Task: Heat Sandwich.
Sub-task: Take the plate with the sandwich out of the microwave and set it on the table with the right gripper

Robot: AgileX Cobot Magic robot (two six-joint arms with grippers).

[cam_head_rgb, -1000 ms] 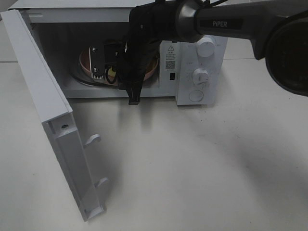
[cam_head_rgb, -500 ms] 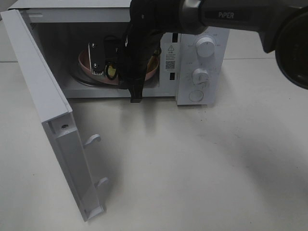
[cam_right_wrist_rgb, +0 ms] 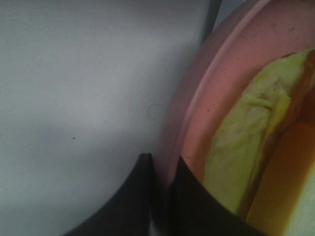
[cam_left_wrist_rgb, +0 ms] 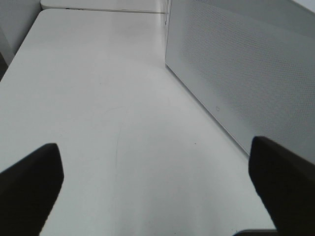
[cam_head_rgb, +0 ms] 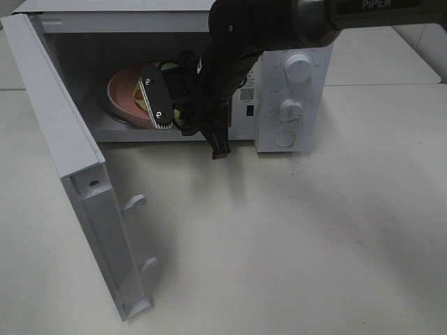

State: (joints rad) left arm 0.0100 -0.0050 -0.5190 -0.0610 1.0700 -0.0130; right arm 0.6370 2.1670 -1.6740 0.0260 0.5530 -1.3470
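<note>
On the white table the microwave door stands open at the near left. The left gripper hovers beside it, its jaws wide apart. Farther, inside the microwave, the right gripper is clenched on the rim of the pink plate, which carries the sandwich.

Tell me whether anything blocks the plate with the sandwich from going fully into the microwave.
Nothing visible does. The microwave door is swung wide open, and the right gripper, jaws shut on the rim of the pink plate, already has it and the sandwich inside the cavity.
</note>
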